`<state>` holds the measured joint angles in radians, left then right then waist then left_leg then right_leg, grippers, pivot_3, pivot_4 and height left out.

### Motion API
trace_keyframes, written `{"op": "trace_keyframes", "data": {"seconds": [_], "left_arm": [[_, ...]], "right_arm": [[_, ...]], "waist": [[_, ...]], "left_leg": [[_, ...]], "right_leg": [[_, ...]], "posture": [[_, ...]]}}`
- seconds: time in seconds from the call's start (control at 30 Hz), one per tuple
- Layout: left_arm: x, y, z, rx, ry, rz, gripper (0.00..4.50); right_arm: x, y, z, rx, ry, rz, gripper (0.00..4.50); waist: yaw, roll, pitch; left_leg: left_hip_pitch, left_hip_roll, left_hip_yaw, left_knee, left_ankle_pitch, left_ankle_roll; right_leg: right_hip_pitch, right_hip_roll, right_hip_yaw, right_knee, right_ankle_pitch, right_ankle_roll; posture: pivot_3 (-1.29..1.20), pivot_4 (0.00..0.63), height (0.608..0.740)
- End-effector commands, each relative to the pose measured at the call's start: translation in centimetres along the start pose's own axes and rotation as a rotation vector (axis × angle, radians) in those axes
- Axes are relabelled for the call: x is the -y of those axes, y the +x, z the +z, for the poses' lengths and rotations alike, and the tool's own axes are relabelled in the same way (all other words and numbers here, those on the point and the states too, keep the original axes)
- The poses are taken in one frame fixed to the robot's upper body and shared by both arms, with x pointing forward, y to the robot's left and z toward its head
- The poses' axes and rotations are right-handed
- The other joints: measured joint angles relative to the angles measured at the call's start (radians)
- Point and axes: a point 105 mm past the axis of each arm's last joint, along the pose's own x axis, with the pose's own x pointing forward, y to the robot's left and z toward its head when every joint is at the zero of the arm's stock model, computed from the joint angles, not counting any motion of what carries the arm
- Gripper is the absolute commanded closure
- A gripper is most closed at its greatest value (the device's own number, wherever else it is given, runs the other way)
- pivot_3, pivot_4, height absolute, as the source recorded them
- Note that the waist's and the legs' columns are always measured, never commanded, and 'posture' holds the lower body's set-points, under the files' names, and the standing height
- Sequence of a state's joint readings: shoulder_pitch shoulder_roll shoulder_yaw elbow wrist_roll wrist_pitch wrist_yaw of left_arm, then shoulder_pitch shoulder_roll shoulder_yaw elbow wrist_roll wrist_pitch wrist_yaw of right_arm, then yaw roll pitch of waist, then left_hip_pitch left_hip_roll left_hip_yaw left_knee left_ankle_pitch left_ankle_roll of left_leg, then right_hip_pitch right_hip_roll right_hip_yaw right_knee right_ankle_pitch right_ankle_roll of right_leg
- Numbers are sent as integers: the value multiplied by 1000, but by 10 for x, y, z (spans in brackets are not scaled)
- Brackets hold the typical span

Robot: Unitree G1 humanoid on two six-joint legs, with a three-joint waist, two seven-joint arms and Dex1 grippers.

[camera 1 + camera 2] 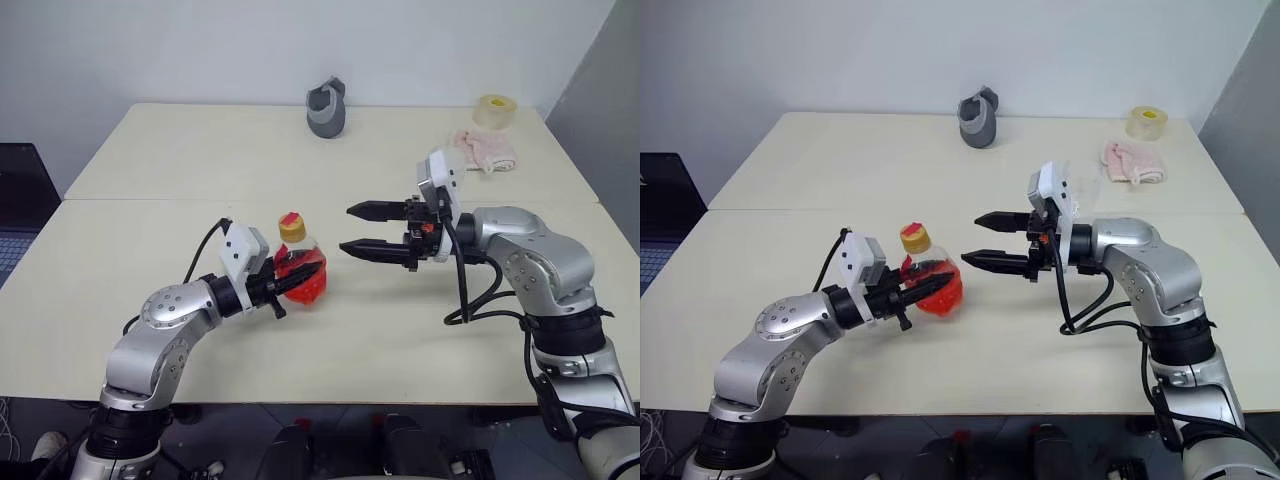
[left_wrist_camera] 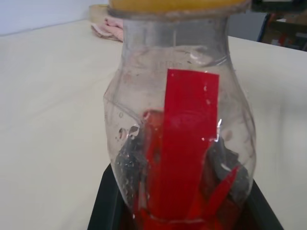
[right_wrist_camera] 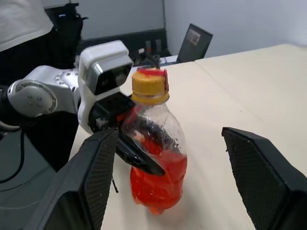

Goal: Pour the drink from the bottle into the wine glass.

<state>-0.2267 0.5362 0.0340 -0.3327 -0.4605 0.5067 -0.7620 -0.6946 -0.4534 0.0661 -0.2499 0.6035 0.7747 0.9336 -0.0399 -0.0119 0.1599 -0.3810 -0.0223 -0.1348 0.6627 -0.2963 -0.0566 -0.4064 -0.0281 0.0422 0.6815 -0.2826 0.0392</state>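
Observation:
The bottle [image 1: 300,266], small and clear with a yellow cap [image 1: 291,228] bearing a red mark, stands upright just above the table [image 1: 150,160] at the near middle. Red drink [image 3: 160,179] fills its lower part. My left gripper [image 1: 288,290] is shut on the bottle's body from the left. My right gripper [image 1: 347,229] is open, level and pointing left, a short way to the right of the bottle and apart from it; its fingers [image 3: 96,182] stand on either side of the bottle in the right wrist view. The wine glass is partly hidden behind my right gripper.
A grey pouch-like object [image 1: 327,108] sits at the table's far middle. A tape roll [image 1: 494,110] and a pink cloth [image 1: 485,148] lie at the far right. A dark laptop [image 1: 15,200] stands beyond the table's left edge.

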Motion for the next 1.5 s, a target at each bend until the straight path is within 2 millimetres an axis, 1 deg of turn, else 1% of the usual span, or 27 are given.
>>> {"op": "trace_keyframes", "data": {"seconds": [0.03, 0.2, 0.37, 0.57, 0.77, 0.87, 1.03, 1.17, 1.33, 1.5], "left_arm": [[-12, 8, 16, 58, 54, 29, 3476], [-22, 30, 22, 93, 71, 22, 3476], [-25, 49, 30, 133, 94, 1, 3476], [-27, 57, 30, 142, 100, -13, 3476], [-24, 60, 29, 146, 99, -24, 3476], [-23, 62, 29, 150, 99, -28, 3476], [-22, 61, 31, 154, 98, -31, 3476], [-19, 56, 28, 144, 96, -37, 3476], [-13, 43, 24, 126, 91, -45, 3476], [-12, 35, 24, 113, 88, -34, 3476]], "right_arm": [[0, 6, 15, 58, -46, -64, 759], [10, 24, 24, 102, -76, -145, 759], [23, 38, 32, 136, -110, -220, 759], [30, 48, 36, 136, -149, -251, 759], [29, 57, 29, 118, -167, -240, 759], [33, 59, 23, 108, -165, -249, 759], [48, 56, 24, 118, -138, -319, 759], [52, 49, 25, 124, -115, -331, 759], [50, 26, 23, 98, -104, -320, 759], [47, 8, 20, 56, -110, -307, 759]], "waist": [[2, 0, 0], [6, 0, 0], [5, 0, 0], [4, 0, 0], [-1, 0, 0], [-3, 0, 0], [-8, 0, 0], [-11, 0, 0], [-11, 0, 0], [-9, 0, 0]], "left_leg": [[0, 0, 0, 0, 0, 0], [-1, -1, 0, 0, 1, -2], [0, -1, 1, 0, 1, -3], [-1, -1, 1, 0, 1, -3], [-1, -1, 1, 0, 1, -3], [-1, -1, 0, 0, 1, -3], [-1, -1, 1, 0, 1, -3], [-1, -1, 0, 0, 1, -3], [-1, 0, 0, 0, 1, -2], [-1, 0, 0, 0, 1, -1]], "right_leg": [[0, 1, 0, 0, 0, 0], [0, 1, 0, 0, 0, 0], [-1, 2, 0, 0, 0, 0], [-1, 2, 1, 0, 0, 0], [-1, 2, 0, 0, 0, 0], [-1, 2, 1, 0, 0, 0], [-1, 2, 1, 0, 0, 0], [-2, 2, 0, 0, 0, 0], [-2, 1, 1, 0, 0, 0], [-1, 1, 1, 0, 0, 0]], "posture": [[0, 150, 740], [0, 150, 740], [0, 150, 740], [0, 150, 740], [0, 150, 740], [0, 150, 740], [0, 150, 740], [0, 150, 740], [0, 150, 740], [0, 150, 740]]}}
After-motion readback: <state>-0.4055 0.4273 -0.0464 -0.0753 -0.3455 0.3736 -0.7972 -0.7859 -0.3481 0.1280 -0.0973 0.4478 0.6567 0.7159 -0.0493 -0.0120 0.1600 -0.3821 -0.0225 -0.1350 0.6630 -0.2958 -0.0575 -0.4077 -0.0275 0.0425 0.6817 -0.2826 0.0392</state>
